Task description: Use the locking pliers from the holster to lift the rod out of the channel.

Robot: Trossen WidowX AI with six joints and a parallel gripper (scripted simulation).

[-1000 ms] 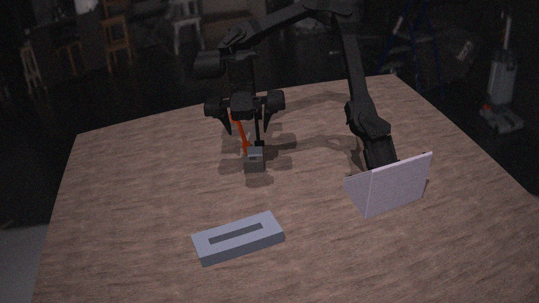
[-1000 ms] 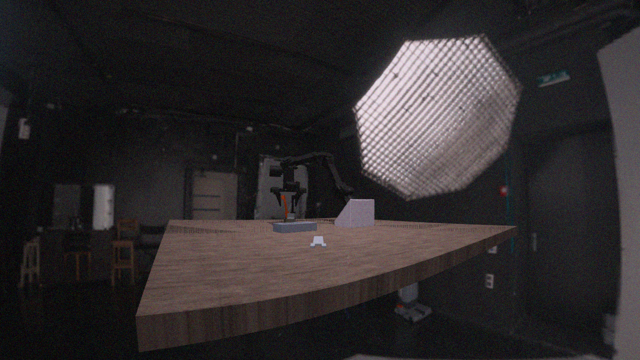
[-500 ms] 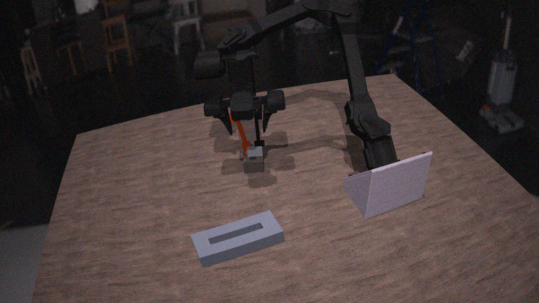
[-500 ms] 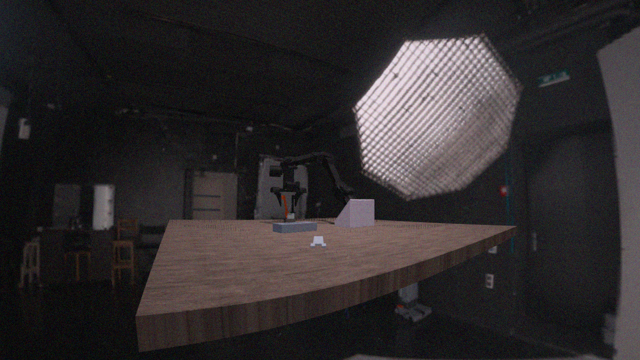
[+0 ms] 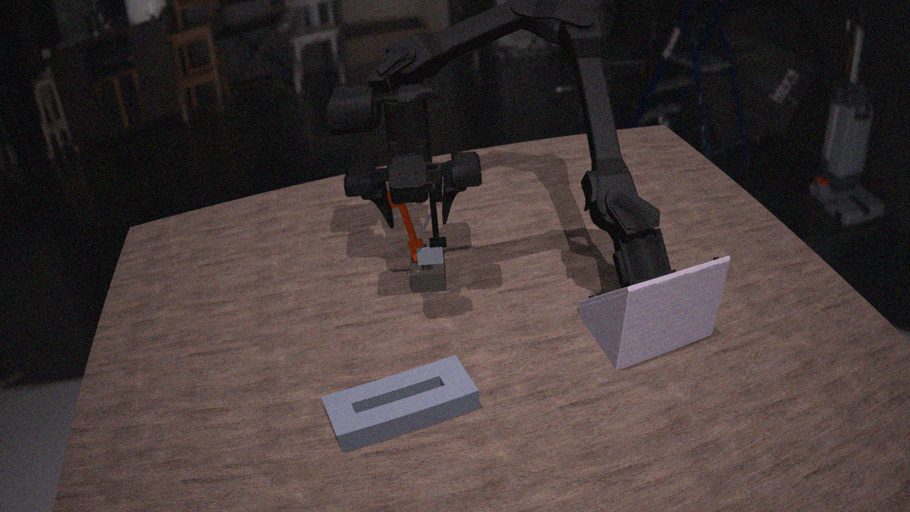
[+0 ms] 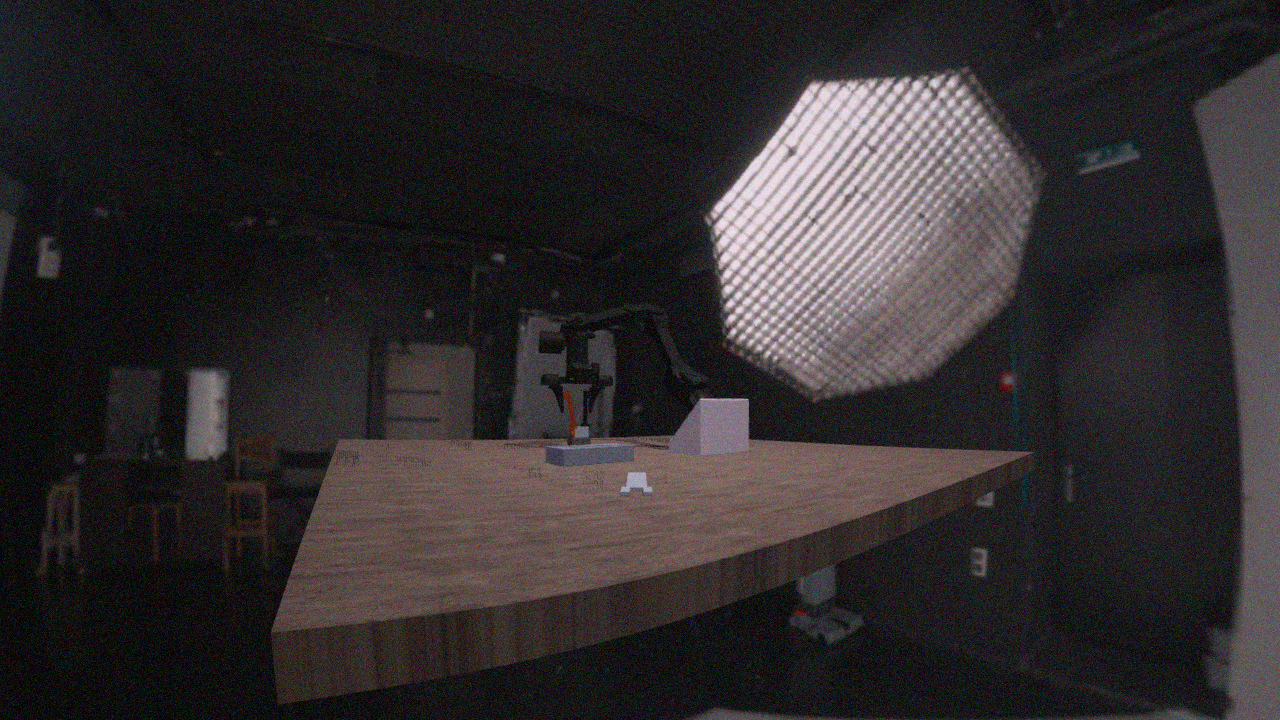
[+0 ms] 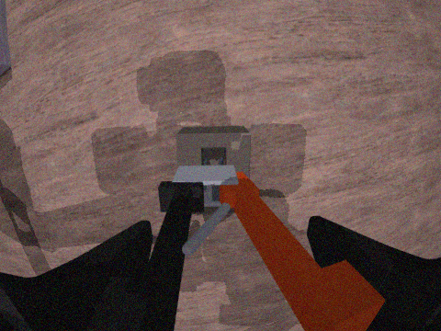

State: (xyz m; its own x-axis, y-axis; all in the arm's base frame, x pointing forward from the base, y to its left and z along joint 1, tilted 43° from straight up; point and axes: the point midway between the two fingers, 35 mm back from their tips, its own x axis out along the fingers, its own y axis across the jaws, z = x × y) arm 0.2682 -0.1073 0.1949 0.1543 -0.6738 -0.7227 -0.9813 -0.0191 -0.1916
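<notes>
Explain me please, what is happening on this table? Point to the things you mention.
The robot arm is reaching for the locking pliers (image 5: 407,222) (image 6: 584,413) (image 7: 271,230), which stand in their holster (image 5: 427,280) (image 7: 184,149). Its end effector (image 5: 418,224) (image 6: 574,410) (image 7: 231,230) is open, with its fingers on either side of the handles. The grey channel block (image 5: 343,424) (image 6: 589,455) stands apart; no rod is lifted.

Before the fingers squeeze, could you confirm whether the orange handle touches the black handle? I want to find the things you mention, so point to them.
No, table surface shows between the orange handle (image 7: 276,244) and black handle (image 7: 172,239).
</notes>
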